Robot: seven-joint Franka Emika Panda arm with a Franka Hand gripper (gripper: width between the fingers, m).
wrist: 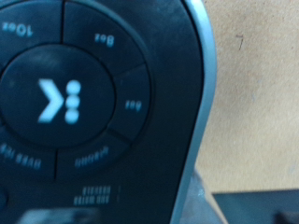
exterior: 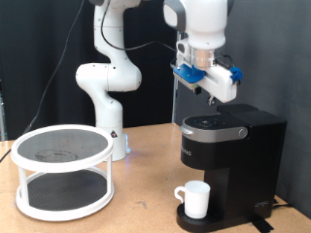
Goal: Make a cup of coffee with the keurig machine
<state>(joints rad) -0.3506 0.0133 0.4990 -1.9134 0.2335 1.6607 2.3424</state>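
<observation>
The keurig machine (exterior: pixel 233 146) stands on the wooden table at the exterior view's right, with its lid down. Under its spout, on the round drip base, sits the cup (exterior: pixel 194 199), a white mug with its handle pointing to the exterior view's left. My gripper (exterior: pixel 207 94) hangs just above the machine's lid, its fingers dark against the black backdrop. The wrist view looks straight down at close range on the machine's round button panel (wrist: pixel 93 84), where the centre K button (wrist: pixel 61 101) glows white. No finger shows clearly there.
A white two-tier round rack (exterior: pixel 63 170) with mesh shelves stands at the exterior view's left. The arm's white base (exterior: pixel 107 87) rises behind it. Bare wooden table (wrist: pixel 257 93) lies beside the machine. A black curtain closes the back.
</observation>
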